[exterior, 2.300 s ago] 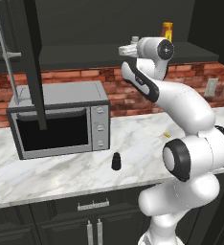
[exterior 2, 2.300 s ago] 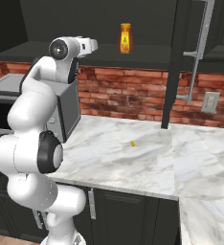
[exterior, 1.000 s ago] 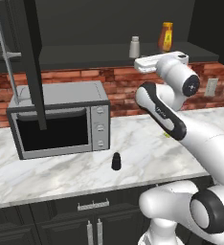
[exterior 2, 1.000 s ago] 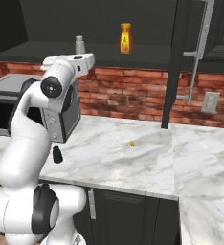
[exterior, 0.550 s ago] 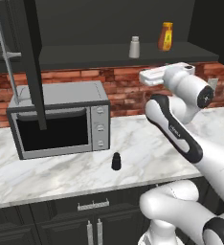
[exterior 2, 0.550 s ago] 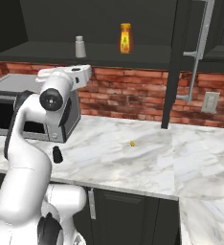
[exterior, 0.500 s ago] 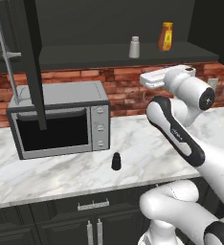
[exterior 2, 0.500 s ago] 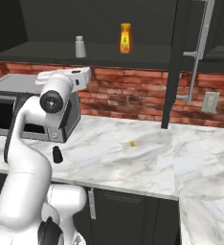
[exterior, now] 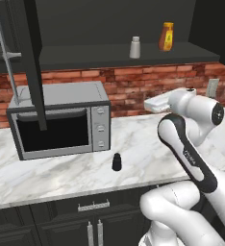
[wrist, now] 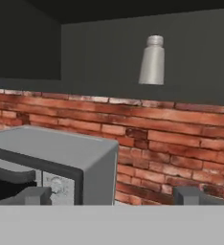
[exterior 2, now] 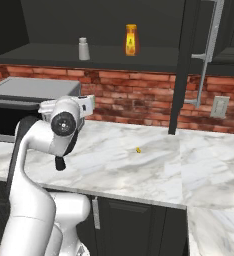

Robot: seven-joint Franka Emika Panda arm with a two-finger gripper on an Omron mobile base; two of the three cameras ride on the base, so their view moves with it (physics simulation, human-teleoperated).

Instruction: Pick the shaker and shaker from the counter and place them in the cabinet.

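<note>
Standing lower centre on the counter (exterior: 61,175), the black shaker (exterior: 117,162) awaits pickup, the grey shaker (exterior: 135,47) already sits upper centre in the cabinet (exterior: 109,56), and the wide-open, empty gripper (exterior: 150,104) at right could topple it if lowered off-centre.

1. Glossy white rounded arm shells (exterior: 191,211), thick and smooth.
2. A black band (exterior: 184,149) with small pale lettering runs along one link.
3. Dark grey round joint cap (exterior 2: 64,123) with a pale centre.
4. Two small dark grey finger tips (wrist: 35,195) on the tool (wrist: 115,196).
</note>
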